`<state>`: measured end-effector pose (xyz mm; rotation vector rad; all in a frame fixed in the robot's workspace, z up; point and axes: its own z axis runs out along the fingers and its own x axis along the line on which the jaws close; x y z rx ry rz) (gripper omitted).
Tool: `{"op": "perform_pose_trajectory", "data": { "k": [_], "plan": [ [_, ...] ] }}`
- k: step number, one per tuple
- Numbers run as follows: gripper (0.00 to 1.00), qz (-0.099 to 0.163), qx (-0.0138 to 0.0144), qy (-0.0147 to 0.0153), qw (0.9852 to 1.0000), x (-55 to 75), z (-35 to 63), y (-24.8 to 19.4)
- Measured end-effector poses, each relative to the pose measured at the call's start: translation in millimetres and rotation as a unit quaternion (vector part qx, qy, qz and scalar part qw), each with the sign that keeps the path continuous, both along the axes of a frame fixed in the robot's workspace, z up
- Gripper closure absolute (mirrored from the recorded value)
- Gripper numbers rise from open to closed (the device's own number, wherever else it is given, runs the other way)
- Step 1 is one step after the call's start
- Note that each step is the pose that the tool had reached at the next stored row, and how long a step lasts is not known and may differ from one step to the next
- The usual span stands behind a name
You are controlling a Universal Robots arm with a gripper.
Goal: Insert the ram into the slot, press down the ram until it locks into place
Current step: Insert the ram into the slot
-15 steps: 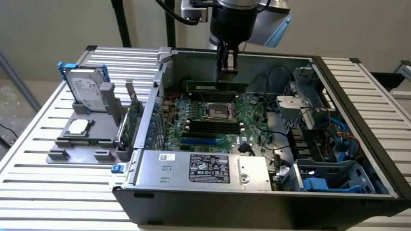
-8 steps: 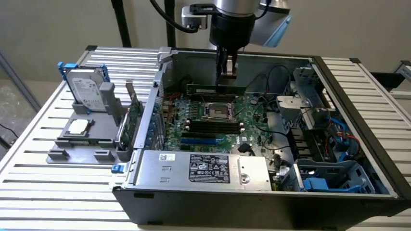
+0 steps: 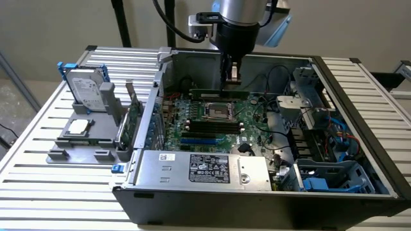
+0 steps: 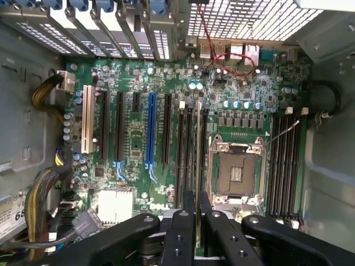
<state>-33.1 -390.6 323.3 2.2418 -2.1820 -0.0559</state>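
Note:
My gripper (image 3: 230, 83) reaches down into the open computer case, shut on the ram (image 3: 218, 93), a long green stick held on edge and level. The ram hangs behind the CPU socket (image 3: 217, 111), low over the motherboard. In the wrist view my gripper (image 4: 198, 221) clamps the ram (image 4: 198, 155), seen edge-on as a thin line. It runs along a bank of long black slots (image 4: 190, 160) beside the CPU socket (image 4: 236, 172). Which slot it lines up with, and whether it touches, I cannot tell. A second bank of black slots (image 4: 283, 166) lies on the socket's other side.
The case walls (image 3: 160, 82) enclose the board. A power supply (image 3: 199, 168) sits at the near edge and a drive cage with cables (image 3: 321, 144) at the exterior view's right. Outside stand a grey fixture with a hard drive (image 3: 86, 94) and an upright expansion card (image 3: 133, 115). A blue socket (image 4: 151, 133) is nearby.

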Motion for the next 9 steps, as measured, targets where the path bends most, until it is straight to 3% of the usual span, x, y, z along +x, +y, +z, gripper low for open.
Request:
{"op": "perform_pose_trajectory", "data": {
  "k": [4,9],
  "plan": [
    [0.86,0.0,0.0001,0.0,1.0,3.5,-7.2,-0.9],
    [0.86,0.0,0.0,0.0,1.0,4.0,-16.3,-7.4]
  ]
}}
